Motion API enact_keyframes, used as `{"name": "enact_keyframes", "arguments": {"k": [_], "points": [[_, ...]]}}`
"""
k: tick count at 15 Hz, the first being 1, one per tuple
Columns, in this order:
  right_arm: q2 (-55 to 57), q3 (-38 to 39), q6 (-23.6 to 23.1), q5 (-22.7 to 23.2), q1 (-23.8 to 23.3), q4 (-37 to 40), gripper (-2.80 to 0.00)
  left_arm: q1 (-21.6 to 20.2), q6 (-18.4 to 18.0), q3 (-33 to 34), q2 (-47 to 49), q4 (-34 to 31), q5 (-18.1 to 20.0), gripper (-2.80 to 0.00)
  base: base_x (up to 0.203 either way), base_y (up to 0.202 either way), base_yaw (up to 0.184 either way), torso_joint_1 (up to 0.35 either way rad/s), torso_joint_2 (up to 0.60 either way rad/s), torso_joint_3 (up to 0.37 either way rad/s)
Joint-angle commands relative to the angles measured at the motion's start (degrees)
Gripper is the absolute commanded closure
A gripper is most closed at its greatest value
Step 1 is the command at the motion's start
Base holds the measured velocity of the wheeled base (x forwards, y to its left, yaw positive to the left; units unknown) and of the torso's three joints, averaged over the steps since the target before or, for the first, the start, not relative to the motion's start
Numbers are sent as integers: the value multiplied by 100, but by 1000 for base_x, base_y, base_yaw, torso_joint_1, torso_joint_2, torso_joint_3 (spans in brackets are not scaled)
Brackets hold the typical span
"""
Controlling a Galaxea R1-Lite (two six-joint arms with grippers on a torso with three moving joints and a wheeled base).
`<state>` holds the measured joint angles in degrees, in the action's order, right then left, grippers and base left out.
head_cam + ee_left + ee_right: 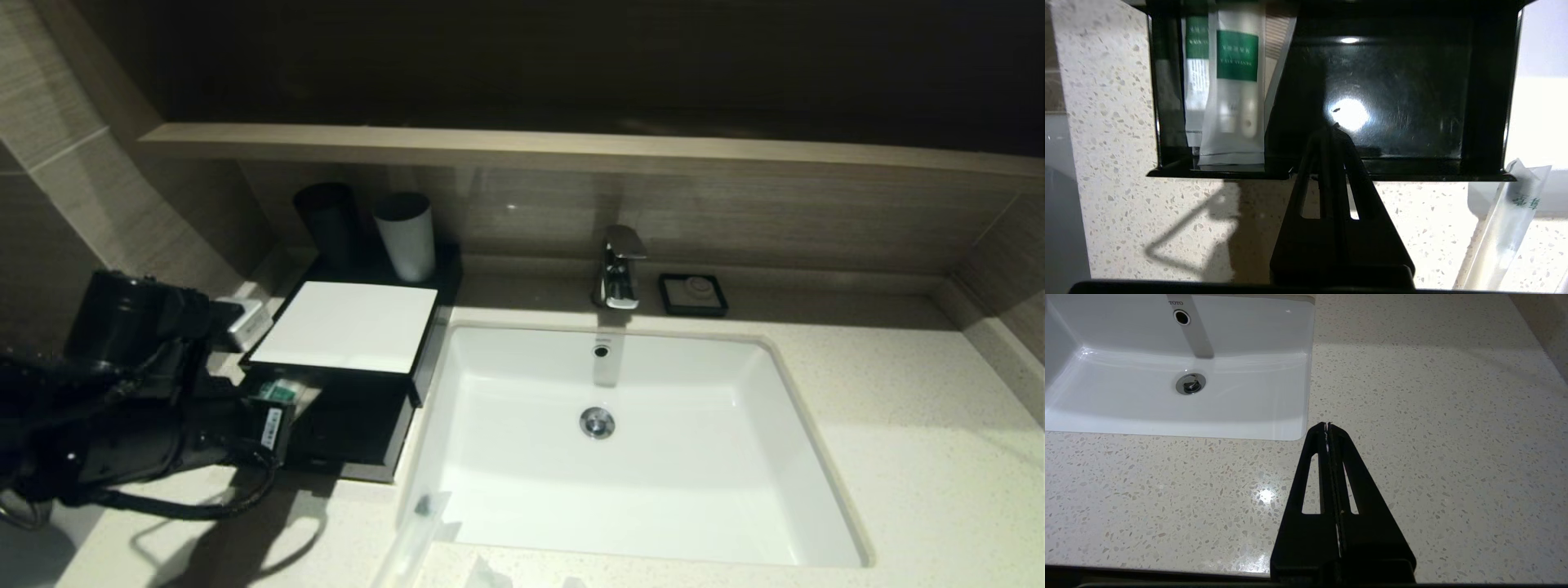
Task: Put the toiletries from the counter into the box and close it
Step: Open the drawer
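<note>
With the drawer (1404, 102) of the box (343, 327) pulled open at the left of the head view, two green-printed packets (1235, 90) already lay inside along one side. My left gripper (1333, 128) was clenched on nothing, tips right at the drawer's front lip. One long clear packet (1506, 228) sat on the speckled bench (1114, 163) just beside the drawer's corner. Right gripper (1327, 425) was clenched too, empty, hovering over bare bench near the sink (1180, 400).
</note>
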<state>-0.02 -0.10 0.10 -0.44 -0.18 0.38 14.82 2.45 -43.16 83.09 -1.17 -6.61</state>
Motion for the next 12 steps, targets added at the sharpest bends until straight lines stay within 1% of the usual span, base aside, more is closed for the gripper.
{"name": "enact_keyframes", "arguments": {"k": [1,12], "points": [[-6,1,-1,0,1,-3,0,3,1,-53,294,-91,-1,0,0,0,0,0,0,0],[-6,1,-1,0,1,5,0,3,-43,-158,665,-102,-16,0,0,0,0,0,0,0]]}}
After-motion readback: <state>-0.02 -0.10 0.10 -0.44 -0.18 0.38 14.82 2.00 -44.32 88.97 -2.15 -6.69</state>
